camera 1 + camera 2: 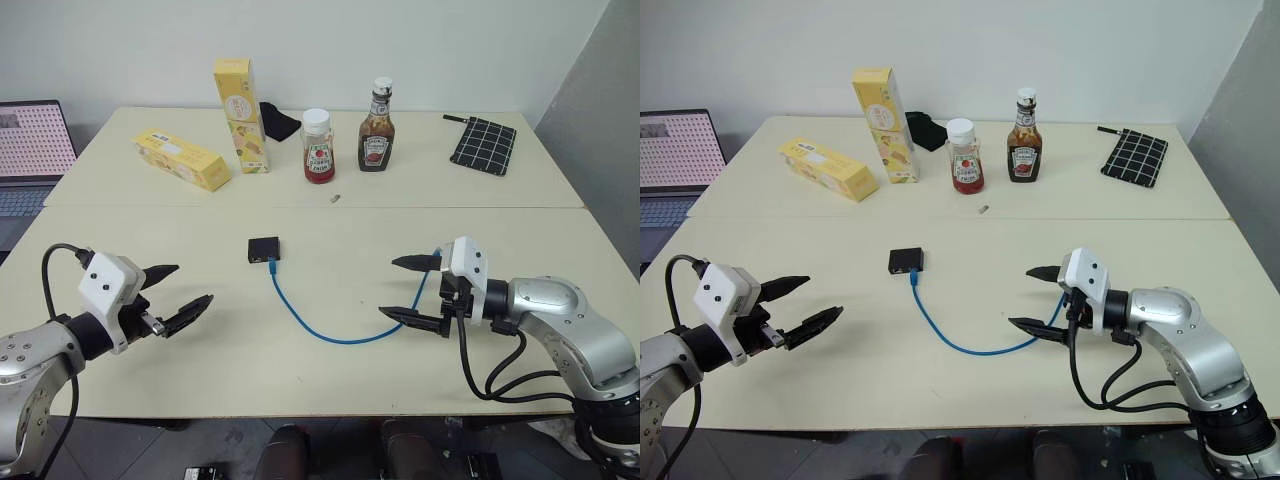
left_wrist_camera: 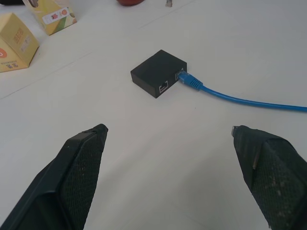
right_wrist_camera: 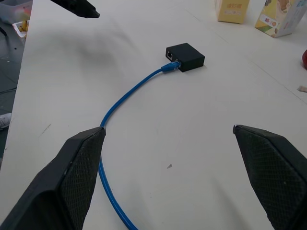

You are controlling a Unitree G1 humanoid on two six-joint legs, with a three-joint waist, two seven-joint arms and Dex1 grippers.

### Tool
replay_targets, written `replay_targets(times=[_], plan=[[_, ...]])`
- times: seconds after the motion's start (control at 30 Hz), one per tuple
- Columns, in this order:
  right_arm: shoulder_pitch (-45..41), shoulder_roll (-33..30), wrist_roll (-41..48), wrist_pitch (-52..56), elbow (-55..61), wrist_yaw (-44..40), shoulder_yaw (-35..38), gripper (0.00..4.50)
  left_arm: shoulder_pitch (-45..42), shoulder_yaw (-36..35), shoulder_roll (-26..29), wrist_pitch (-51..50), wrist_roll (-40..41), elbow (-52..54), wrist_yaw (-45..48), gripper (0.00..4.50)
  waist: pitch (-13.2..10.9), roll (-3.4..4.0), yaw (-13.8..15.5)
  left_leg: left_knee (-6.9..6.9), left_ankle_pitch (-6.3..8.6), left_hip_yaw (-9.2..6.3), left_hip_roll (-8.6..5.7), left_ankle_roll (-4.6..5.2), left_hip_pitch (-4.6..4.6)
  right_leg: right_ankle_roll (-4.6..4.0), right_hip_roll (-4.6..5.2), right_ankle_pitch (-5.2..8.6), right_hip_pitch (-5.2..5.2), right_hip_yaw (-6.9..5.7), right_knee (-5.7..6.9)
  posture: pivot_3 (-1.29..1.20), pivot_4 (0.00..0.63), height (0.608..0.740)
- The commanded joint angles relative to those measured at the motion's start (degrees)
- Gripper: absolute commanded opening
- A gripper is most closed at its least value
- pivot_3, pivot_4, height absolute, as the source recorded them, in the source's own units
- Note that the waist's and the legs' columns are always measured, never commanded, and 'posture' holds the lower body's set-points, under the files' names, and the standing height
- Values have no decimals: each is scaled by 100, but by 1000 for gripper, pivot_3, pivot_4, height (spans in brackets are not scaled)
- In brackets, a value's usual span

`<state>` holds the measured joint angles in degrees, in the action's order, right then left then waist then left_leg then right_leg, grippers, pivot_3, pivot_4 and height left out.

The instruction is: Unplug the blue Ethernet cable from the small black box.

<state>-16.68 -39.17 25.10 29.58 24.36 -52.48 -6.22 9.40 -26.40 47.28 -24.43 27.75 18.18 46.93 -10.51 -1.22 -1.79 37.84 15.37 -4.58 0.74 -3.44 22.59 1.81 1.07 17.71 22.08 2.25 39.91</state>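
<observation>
I have the small black box (image 1: 264, 248) lying flat on the table (image 1: 330, 380), roughly midway between my two arms and a little farther out than both, and I'll place everything from it. The blue Ethernet cable (image 1: 310, 322) is still seated in the port on the box's near face; from there it runs toward me, curves off to my right and passes under the right gripper (image 1: 410, 291), where I lose sight of its far end. Both grippers hang above the table with their jaws spread wide and nothing between them: the left gripper (image 1: 176, 291) sits well to the left of the box and nearer me, the right one well to the right of it and nearer me. So nothing is gripped yet, and I judge the step in hand to be the approach. The box looks light and would likely slide if I only tugged the cord, so I'd bring the left gripper in to pin or clamp the box from its left side, clear of the port. The right gripper I'd carry along the cable to close on the blue boot (image 2: 190, 81) just beside the box, not farther down the cord, then pull straight out along the port's axis. If the plug has a latch tab, which I can't make out, a plain pull may drag the box instead.
</observation>
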Motion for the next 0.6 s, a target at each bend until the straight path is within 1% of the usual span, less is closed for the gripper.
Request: replay_targets(times=[0.03,0.13,0.27,0.43,0.6], plan=[[-64,-38,-79,-88,51,-73,-60,4500,36,-88,18,13,51,237,50,4420,0,0,0,0,0,0,0,0,0,0,0,0,0,0,0,0,150,740],[-81,4,-233,-153,-15,-69,-212,4500,42,-90,33,-30,57,219,61,4420,0,0,0,0,0,1,0,0,0,0,0,0,0,0,0,0,150,740],[-165,234,-600,-349,-254,6,-654,4500,144,-191,61,17,152,186,273,4420,0,0,-2,0,0,1,0,0,-1,0,0,0,0,0,0,0,150,740],[-375,919,-1143,-758,-941,169,-1315,4500,129,-342,87,159,261,-1,573,4420,0,0,-6,0,0,2,2,0,-1,-1,0,0,3,1,1,0,150,740],[-675,1612,-1617,-1105,-1805,263,-1864,4500,36,-279,86,175,224,-84,633,4420,0,0,-10,-1,0,3,1,0,-1,-1,-2,0,6,0,3,0,150,740]])
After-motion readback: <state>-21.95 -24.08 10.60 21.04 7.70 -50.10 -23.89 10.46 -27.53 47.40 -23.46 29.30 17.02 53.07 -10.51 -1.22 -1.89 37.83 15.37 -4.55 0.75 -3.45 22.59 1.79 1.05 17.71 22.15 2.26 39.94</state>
